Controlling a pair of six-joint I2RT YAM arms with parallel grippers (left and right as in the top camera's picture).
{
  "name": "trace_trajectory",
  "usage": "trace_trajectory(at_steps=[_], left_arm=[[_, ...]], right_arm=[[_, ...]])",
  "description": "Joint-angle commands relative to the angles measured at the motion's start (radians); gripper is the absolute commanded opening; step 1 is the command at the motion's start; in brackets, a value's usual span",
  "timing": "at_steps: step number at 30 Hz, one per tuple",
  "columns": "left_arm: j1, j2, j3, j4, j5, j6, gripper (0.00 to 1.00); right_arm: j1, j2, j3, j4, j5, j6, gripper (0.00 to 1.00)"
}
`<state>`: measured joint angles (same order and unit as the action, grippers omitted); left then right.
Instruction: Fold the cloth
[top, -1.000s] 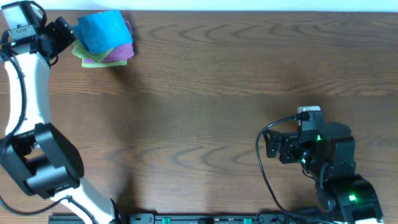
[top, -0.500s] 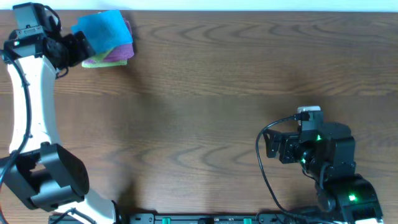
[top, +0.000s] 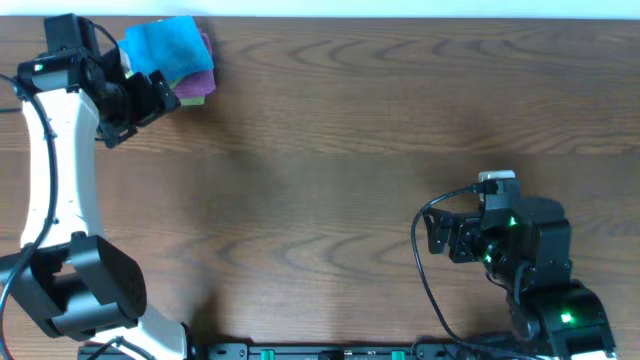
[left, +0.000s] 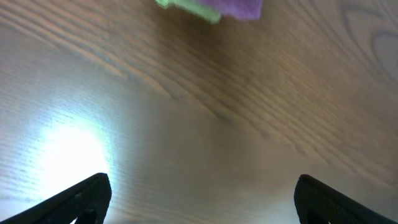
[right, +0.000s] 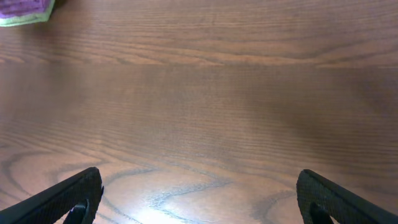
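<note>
Now the left gripper (top: 158, 92) backs away, jaws wide apart and empty, leaving the cloth (top: 163, 45) folded atop the purple cloth (top: 198, 86) at the far left, right gripper (right: 200, 198) idle with jaws spread too, so the fold looks finished.

Cloth (top: 160, 45) at far-left corner of table (top: 330, 130), atop stacked folded cloths (top: 197, 87); left gripper (top: 158, 95) just before the stack, not touching it; right gripper (top: 432, 232) well apart, near-right.
</note>
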<state>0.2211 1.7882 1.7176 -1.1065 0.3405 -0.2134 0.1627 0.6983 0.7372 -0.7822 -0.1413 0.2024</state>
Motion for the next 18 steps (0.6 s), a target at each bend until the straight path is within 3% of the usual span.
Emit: trace_trajectory(at_steps=[1, 9, 18], left_arm=[[-0.038, -0.025, 0.024, -0.018, 0.013, -0.005, 0.95], [-0.167, -0.046, -0.003, 0.026, -0.089, 0.008, 0.95], [-0.222, -0.288, -0.297, 0.343, -0.09, 0.004, 0.95]], right_arm=[[-0.008, -0.005, -0.006, 0.0, -0.005, 0.014, 0.99], [-0.008, -0.005, -0.006, 0.0, -0.005, 0.014, 0.99], [-0.008, -0.005, -0.006, 0.0, -0.005, 0.014, 0.99]])
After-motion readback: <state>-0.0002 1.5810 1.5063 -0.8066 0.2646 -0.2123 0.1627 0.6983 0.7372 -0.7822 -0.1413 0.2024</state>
